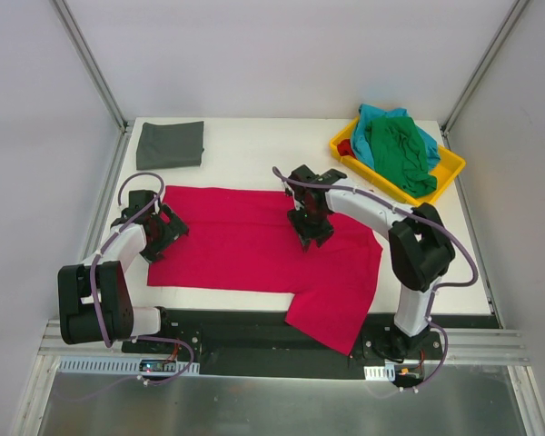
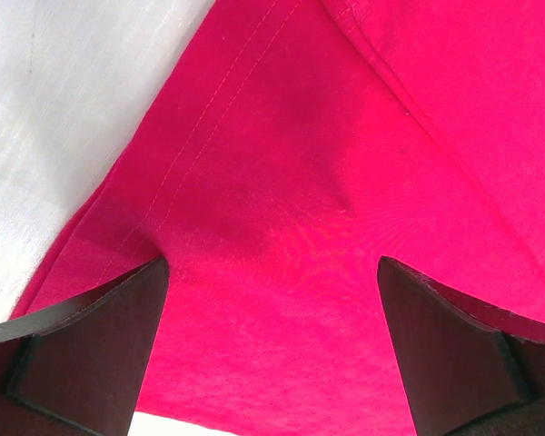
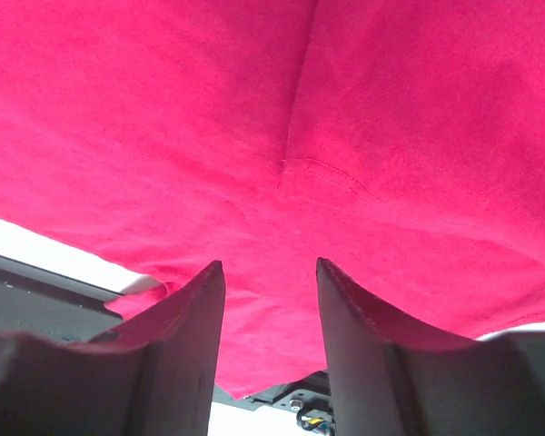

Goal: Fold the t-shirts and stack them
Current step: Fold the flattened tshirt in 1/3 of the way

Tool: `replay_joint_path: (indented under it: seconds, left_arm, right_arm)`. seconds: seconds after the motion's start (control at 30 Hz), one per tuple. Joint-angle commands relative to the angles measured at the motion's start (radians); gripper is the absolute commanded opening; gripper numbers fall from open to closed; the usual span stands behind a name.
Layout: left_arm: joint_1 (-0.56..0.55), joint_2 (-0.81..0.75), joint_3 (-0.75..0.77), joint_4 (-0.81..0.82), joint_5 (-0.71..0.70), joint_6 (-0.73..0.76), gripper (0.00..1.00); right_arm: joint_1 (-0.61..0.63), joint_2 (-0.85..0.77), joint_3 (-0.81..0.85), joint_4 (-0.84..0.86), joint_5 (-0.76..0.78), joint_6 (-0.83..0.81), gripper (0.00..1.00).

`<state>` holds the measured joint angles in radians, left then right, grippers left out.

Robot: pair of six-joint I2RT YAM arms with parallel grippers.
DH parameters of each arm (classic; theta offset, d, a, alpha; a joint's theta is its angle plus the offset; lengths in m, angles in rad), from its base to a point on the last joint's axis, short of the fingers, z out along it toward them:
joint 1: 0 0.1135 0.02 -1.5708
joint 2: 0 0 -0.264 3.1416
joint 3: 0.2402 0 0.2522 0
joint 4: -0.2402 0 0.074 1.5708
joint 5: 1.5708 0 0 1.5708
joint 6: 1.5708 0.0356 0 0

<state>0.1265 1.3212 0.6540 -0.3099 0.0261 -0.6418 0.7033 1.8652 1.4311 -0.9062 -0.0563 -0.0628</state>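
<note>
Evidently limp and light, the crimson t-shirt (image 1: 254,250) lies spread on the table (image 1: 254,145), probably best pinched at its hemmed left edge under the wide-spread left gripper (image 1: 168,229); right gripper (image 1: 311,234) narrowly parted, empty.

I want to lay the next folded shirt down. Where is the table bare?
Best: the table strip at the far edge, between the dark grey t-shirt and the yellow tray. The middle is crowded: the red t-shirt lies spread there, with the left gripper and right gripper over it.
</note>
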Motion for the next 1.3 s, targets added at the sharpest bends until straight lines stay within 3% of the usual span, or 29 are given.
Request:
replay_joint_path:
  seconds: [0.0,0.03,0.1,0.23,0.3,0.4,0.63,0.8,0.9,1.27]
  left_arm:
    - [0.009,0.003,-0.007,-0.003,-0.020,0.016,0.99]
    - [0.009,-0.002,-0.007,-0.005,-0.022,0.016,0.99]
    - [0.009,-0.008,-0.010,-0.008,-0.046,0.018,0.99]
    - [0.009,-0.013,-0.010,-0.011,-0.043,0.016,0.99]
    - [0.009,-0.008,-0.010,-0.011,-0.043,0.014,0.99]
    - [0.009,0.001,-0.007,-0.011,-0.040,0.017,0.99]
    - [0.009,0.009,-0.004,-0.009,-0.034,0.016,0.99]
    - [0.009,0.018,0.001,-0.009,-0.029,0.014,0.99]
    - [0.007,0.019,0.001,-0.009,-0.031,0.014,0.99]
    - [0.009,0.024,0.004,-0.009,-0.034,0.021,0.99]
  right_arm:
    - [0.004,-0.125,-0.018,0.056,-0.086,0.040,0.63]
    - [-0.001,-0.148,-0.033,0.076,-0.080,0.052,0.75]
    - [-0.025,-0.182,-0.067,0.101,-0.034,0.102,0.89]
    - [-0.146,-0.219,-0.188,0.202,-0.072,0.184,1.00]
    - [-0.212,-0.207,-0.236,0.265,-0.118,0.196,0.96]
    - [-0.252,-0.190,-0.256,0.254,-0.068,0.158,0.96]
    - [-0.263,-0.357,-0.435,0.289,0.087,0.119,0.96]
    - [-0.312,-0.440,-0.520,0.364,0.104,0.091,0.98]
    - [-0.340,-0.433,-0.529,0.411,0.102,0.070,0.99]
    - [-0.396,-0.282,-0.479,0.469,0.079,0.004,0.82]
